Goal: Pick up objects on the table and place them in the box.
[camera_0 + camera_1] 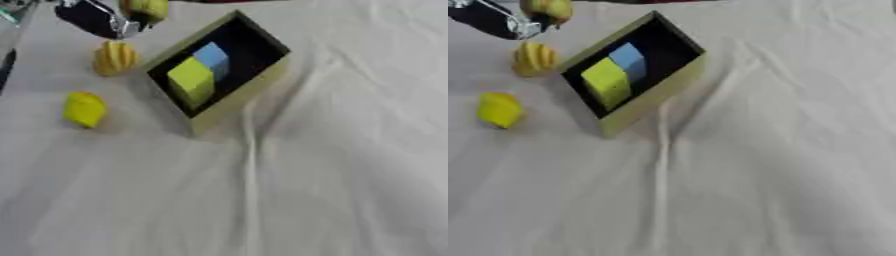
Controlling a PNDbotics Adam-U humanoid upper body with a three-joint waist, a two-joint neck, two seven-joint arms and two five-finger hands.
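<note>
The table [350, 175] is covered with a wrinkled white cloth; a long crease runs from the box toward the near edge.

**Box.** The box [234, 102] sits in the far-left part of the table, turned at an angle to the table edges. Its outer walls are pale olive and its interior is black. Its open top faces the camera.

**Contents of the box.** A yellow-green block [191, 81] lies inside, toward the near-left end. A light blue block [213, 59] lies directly behind it, and the two are touching.

**Objects outside the box.**
- A ridged yellow object [115, 58] lies on the cloth just beside the far-left wall of the box.
- A smooth yellow object [84, 109] lies nearer the left edge of the table, apart from the box and closer to the near edge than the ridged object.

**Left hand.** The left hand [98, 19], black with silver parts, enters at the far-left corner. A yellow-green rounded object [147, 8] is at its fingertips, above the far edge of the table and beyond the ridged yellow object. The fingers appear to be closed around this object, although the contact itself is blurred.

**Right hand.** The right hand does not appear in either view.
</note>
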